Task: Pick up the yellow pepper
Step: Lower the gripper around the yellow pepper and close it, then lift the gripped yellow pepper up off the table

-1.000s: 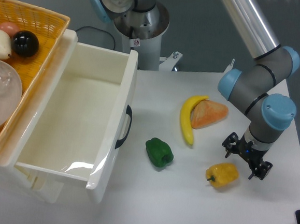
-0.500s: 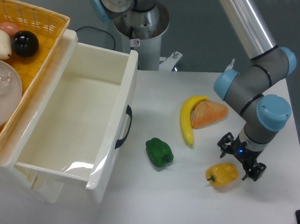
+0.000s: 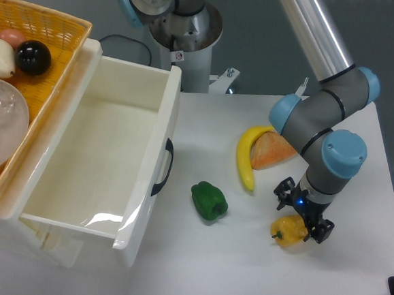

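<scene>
End effector [image 3: 303, 212] with fingers spread (nothing grasped) directly over the yellow pepper [image 3: 289, 231] on the table [image 3: 241, 274].

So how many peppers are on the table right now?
2. The green pepper lies near the drawer, below the banana. The yellow pepper sits to its right, partly covered by the gripper. None seems hidden.

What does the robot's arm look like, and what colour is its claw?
The arm is a shiny silver tube with grey rounded joints and light blue caps. Its claw is small and black, with a tiny blue light on it.
</scene>
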